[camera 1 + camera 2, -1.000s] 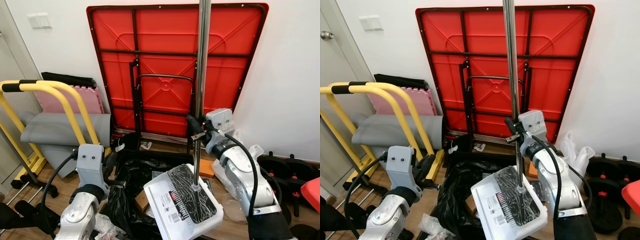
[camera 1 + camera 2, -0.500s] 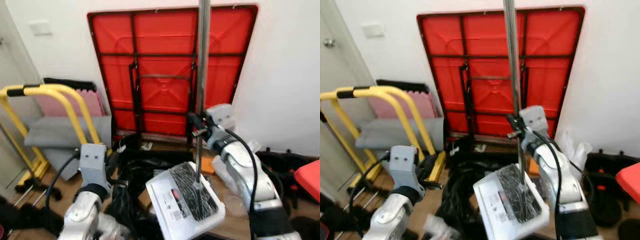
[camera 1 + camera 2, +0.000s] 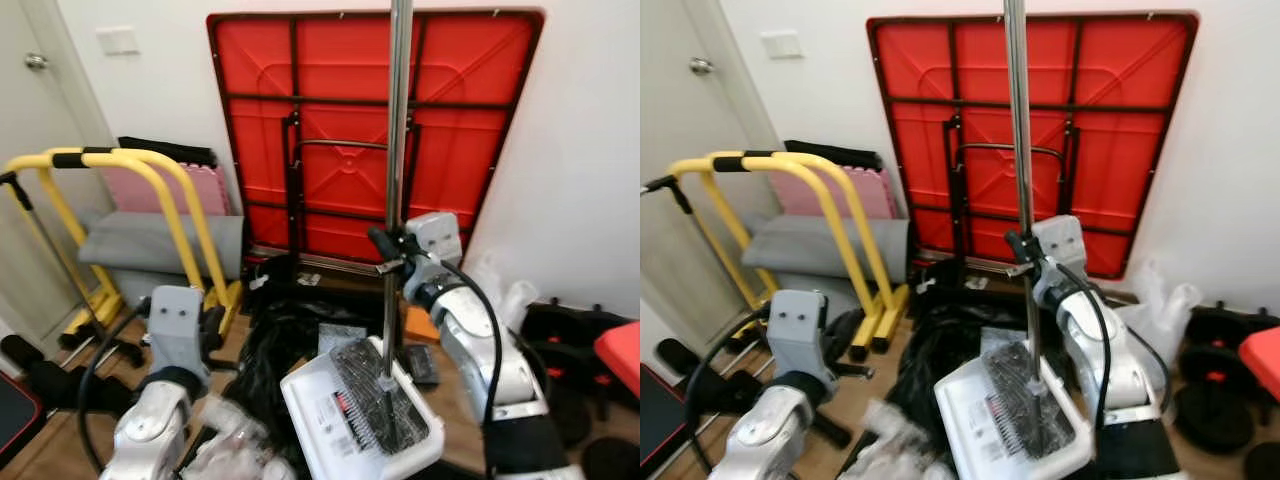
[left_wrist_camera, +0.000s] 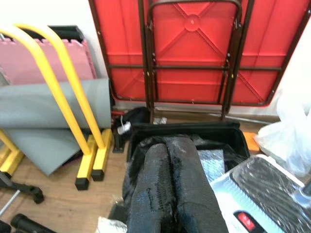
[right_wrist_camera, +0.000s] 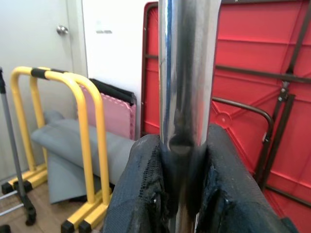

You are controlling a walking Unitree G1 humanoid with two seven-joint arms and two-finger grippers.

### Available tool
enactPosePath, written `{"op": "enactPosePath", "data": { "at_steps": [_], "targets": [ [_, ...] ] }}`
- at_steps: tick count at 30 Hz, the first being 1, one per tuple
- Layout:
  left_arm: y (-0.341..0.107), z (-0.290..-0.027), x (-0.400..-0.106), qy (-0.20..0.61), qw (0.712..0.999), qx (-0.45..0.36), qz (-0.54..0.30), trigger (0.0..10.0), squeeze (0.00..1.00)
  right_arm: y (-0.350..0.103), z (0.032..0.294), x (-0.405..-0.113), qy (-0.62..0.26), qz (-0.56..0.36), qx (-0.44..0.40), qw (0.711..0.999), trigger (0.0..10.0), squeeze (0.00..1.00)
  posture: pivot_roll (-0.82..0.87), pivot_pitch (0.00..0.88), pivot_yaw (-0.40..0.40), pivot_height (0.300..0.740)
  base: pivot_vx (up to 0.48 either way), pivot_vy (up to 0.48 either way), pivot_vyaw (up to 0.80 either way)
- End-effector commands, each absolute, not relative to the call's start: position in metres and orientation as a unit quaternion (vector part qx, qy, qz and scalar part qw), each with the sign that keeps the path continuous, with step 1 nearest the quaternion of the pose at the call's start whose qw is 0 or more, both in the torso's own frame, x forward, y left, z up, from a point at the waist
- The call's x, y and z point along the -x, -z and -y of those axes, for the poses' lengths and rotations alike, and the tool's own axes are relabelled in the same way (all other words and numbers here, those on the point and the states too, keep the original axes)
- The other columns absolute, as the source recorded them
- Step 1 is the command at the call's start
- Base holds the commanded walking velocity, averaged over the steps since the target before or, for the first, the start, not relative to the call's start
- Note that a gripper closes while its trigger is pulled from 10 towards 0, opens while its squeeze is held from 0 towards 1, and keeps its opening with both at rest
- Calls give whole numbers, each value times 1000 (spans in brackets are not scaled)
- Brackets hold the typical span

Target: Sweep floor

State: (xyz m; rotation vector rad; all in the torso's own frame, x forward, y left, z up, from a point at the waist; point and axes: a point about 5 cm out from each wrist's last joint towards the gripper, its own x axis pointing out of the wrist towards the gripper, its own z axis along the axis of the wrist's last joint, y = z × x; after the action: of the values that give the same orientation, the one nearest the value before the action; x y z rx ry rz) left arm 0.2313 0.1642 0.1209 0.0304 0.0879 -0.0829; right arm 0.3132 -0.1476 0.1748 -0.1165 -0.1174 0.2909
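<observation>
The whole view has swung toward the robot's left over the last second: the white door with its round knob (image 3: 35, 61) now shows at the edge, and the yellow tubular exercise bars (image 3: 150, 190) sit further in than they did. The red folded table leaning against the wall (image 3: 340, 130) has slid across the picture with everything else, so I read this as the robot turning or stepping, not as anything on the floor being moved.

The right gripper (image 3: 385, 252) keeps its black fingers clamped on the shiny steel broom pole (image 3: 398, 120), which stands close to upright. In the right wrist view the two pads (image 5: 146, 194) press the pole (image 5: 187, 73) from either side. At the pole's foot the dark bristle head (image 3: 375, 400) rests in the white plastic dustpan (image 3: 330, 415), much as it did a second ago, just in front of the crumpled black plastic bag (image 3: 285, 345) on the wooden floor (image 3: 70, 420).

The left gripper (image 4: 170, 189) hangs low beside the bars with its fingers pressed together on nothing, aimed at the bag and the table's foot.

So no sweeping stroke seems to have happened; the broom and pan look carried along as a set, though the lower part of the picture is soft and I can't be sure the bristles touch the pan. My guess is the robot is repositioning to find open floor among the clutter.
</observation>
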Motion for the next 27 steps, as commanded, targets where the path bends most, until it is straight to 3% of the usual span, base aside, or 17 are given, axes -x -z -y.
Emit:
{"op": "enactPosePath", "data": {
  "at_steps": [1,7,11,19,24,27],
  "targets": [
    [-122,-168,-232,28,998,-25,-43,10000,0,-188,148,-315,-139,88,61,984,10000,0,-26,0,4,740,0,0,0],
    [-121,-167,-232,31,998,-26,-44,10000,0,-186,148,-316,-135,81,63,985,10000,0,-25,0,3,740,0,0,0],
    [-121,-167,-232,32,998,-26,-44,10000,0,-185,149,-317,-134,77,65,986,10000,0,-25,0,3,740,0,0,-800],
    [-121,-166,-232,32,998,-24,-45,10000,0,-184,150,-317,-131,74,67,986,10000,0,-26,0,6,740,0,0,-300],
    [-121,-166,-232,32,998,-24,-46,10000,0,-183,150,-317,-131,71,68,987,10000,0,-25,0,4,740,-242,0,0],
    [-121,-166,-232,31,998,-25,-46,10000,0,-182,149,-317,-131,69,67,987,10000,0,-25,0,4,740,-255,0,-800]
  ]
}}
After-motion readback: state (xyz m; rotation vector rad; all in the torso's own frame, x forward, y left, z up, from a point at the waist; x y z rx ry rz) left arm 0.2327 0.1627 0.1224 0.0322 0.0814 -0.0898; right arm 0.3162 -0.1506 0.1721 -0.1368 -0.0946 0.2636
